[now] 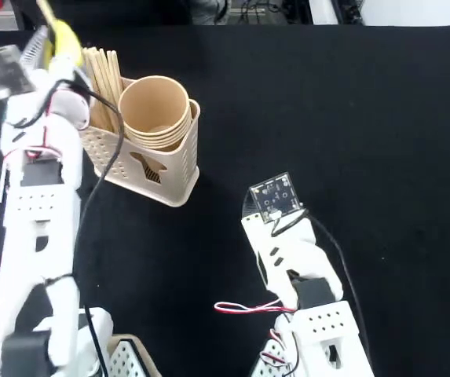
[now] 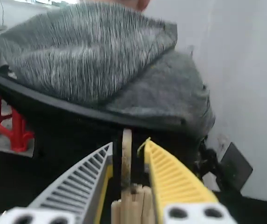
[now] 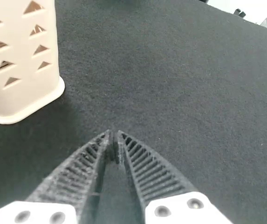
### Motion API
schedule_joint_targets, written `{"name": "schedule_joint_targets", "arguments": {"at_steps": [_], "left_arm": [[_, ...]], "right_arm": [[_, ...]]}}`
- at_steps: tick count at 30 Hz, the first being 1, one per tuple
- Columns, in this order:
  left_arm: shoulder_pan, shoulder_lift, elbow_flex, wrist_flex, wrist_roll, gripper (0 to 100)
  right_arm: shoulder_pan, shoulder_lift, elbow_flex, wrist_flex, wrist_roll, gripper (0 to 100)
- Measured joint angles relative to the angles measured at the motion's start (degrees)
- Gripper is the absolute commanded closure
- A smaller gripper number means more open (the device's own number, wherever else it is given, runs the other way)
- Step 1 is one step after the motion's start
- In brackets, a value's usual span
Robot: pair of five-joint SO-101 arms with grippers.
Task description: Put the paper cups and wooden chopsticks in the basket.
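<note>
A cream basket (image 1: 142,161) stands at the table's back left. A stack of paper cups (image 1: 154,110) sits nested in it, and beside the cups several wooden chopsticks (image 1: 103,75) stand upright. My left gripper (image 1: 60,35) hangs over the chopstick tops. In the left wrist view it (image 2: 127,143) is open, with the chopsticks (image 2: 126,158) between the grey and yellow fingers and a gap either side of the tallest stick. My right gripper (image 3: 111,136) is shut on nothing, low over the black cloth in front of and to the right of the basket (image 3: 21,60).
The right arm (image 1: 295,267) lies at the front centre, its wrist board just right of the basket. Black tabletop (image 1: 366,141) stretches across the right half. A red stand (image 2: 12,130) sits beyond the table's far edge on the left.
</note>
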Motion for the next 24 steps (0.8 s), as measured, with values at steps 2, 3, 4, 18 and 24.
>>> {"name": "schedule_joint_targets", "arguments": {"at_steps": [2,3,4,18,24], "left_arm": [[-0.09,0.97,-2.11,5.54,-1.23,82],[-0.18,1.32,-3.96,9.05,-1.41,82],[-0.18,1.67,-6.24,12.75,-1.41,82],[-17.14,13.54,-43.69,65.23,-9.76,82],[-25.67,36.40,-56.09,70.15,-20.31,82]], "right_arm": [[0.00,0.00,0.00,0.00,0.00,98.3],[0.00,0.00,0.00,0.00,0.00,98.3],[0.00,0.00,0.00,0.00,0.00,98.3],[0.00,0.00,0.00,0.00,0.00,98.3],[0.00,0.00,0.00,0.00,0.00,98.3]]}}
